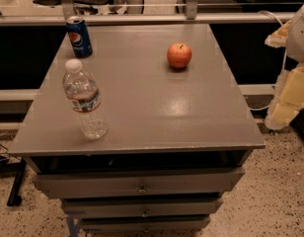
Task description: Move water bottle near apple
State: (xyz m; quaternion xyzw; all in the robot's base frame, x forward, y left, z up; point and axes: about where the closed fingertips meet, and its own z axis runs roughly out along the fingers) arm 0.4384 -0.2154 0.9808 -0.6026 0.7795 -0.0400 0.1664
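The water bottle [84, 100] stands upright near the front left of the grey cabinet top [157, 107]. It is clear ribbed plastic with a white cap and a white, blue and red label. The apple [179, 55], round and red-orange with a short stem, sits at the back right of the top, well apart from the bottle. My gripper [285, 105] hangs at the right edge of the view, off the cabinet's right side and far from both bottle and apple. It holds nothing that I can see.
A blue Pepsi can [79, 37] stands at the back left corner. The cabinet has drawers [139, 184] below its front edge. A rail and glass partition [142, 18] run behind it. Speckled floor lies around the cabinet.
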